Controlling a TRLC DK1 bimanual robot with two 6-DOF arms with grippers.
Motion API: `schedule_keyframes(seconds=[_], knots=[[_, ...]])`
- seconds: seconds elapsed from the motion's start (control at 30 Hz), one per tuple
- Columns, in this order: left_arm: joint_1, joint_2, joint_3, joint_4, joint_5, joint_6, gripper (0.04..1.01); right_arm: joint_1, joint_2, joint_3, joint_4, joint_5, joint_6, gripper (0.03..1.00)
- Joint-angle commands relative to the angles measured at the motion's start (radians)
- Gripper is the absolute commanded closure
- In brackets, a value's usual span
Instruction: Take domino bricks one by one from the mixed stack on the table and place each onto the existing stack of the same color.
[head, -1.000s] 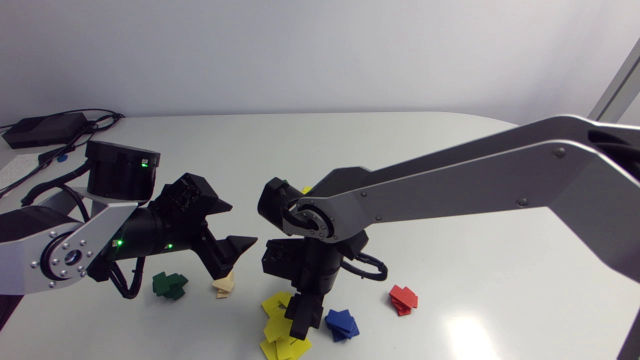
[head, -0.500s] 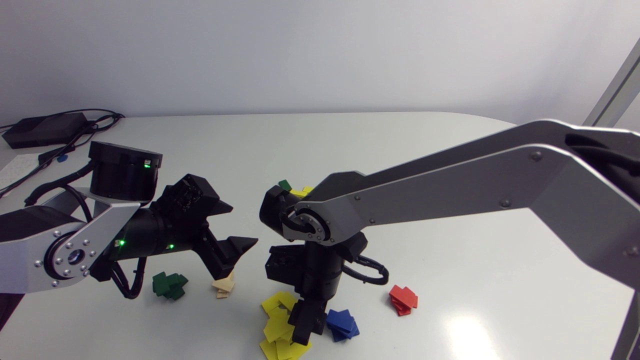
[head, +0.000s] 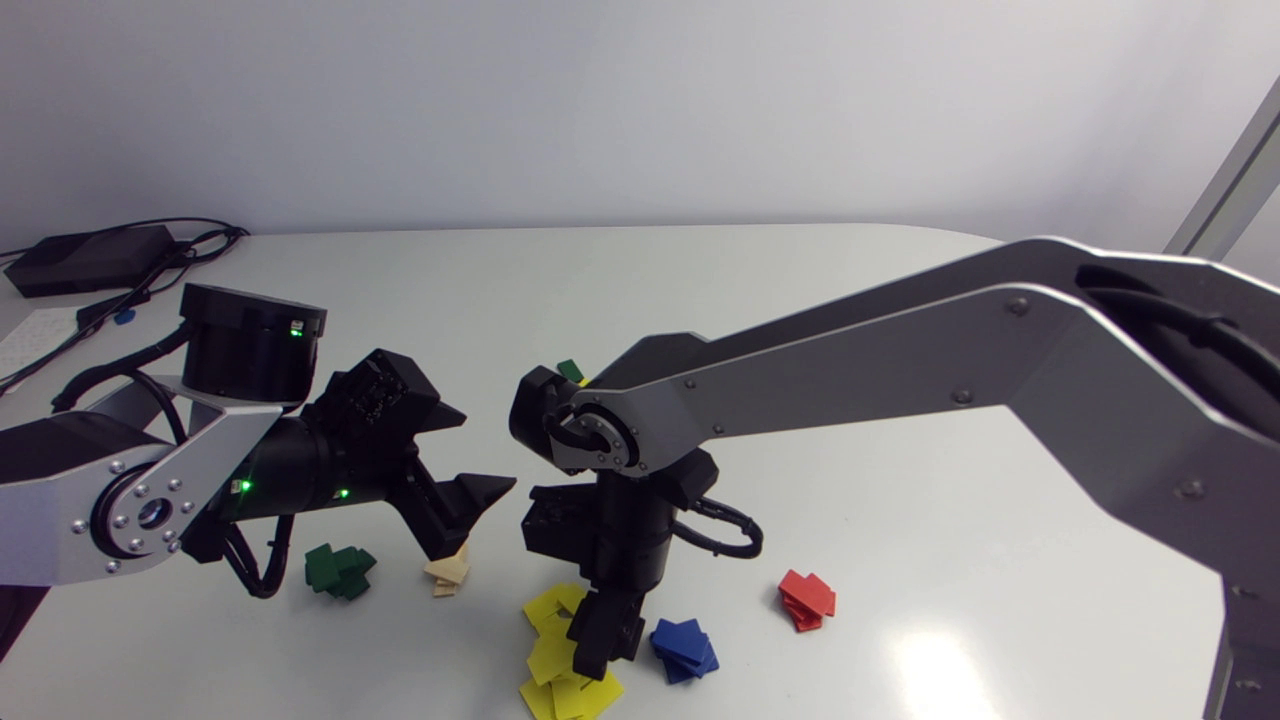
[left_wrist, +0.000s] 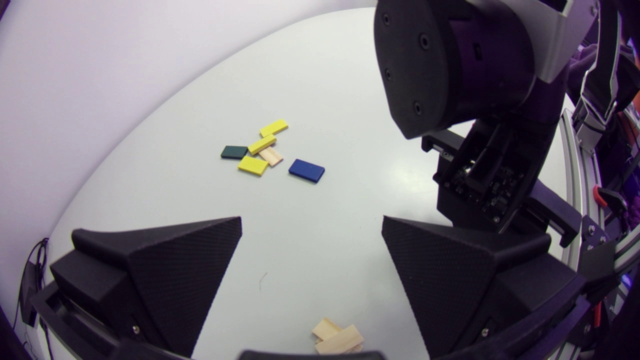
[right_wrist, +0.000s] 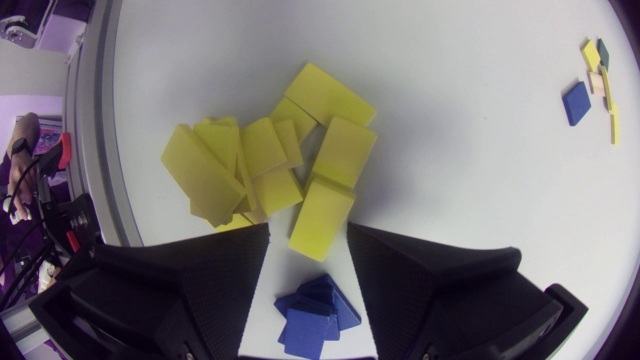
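The left black pincer (head: 488, 447), spread apart, hangs over the beige wooden brick stack (head: 448, 572) (dark green brick stack (head: 340, 571) beside it). The right black pincer (right_wrist: 307, 231), also apart, hovers above the yellow brick pile (right_wrist: 250, 160), one flat yellow brick (right_wrist: 324, 212) between its tips.

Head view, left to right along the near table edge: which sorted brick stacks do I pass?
green stack → tan stack → yellow stack → blue stack → red stack
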Motion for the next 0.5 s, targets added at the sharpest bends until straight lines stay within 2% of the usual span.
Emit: schedule_keyframes(seconds=[0.0, 0.33, 0.47], knots=[[0.004, 0.01, 0.008, 0.01, -0.002, -0.017, 0.046, -0.002, 0.045, 0.014, -0.026, -0.007, 0.015, 0.533], [0.009, 0.01, 0.013, 0.008, -0.002, -0.015, 0.046, -0.004, 0.06, 0.009, -0.028, -0.009, 0.015, 0.667], [0.009, 0.01, 0.016, 0.008, -0.002, -0.015, 0.046, 0.003, 0.056, 0.0, -0.023, -0.007, 0.019, 0.769]])
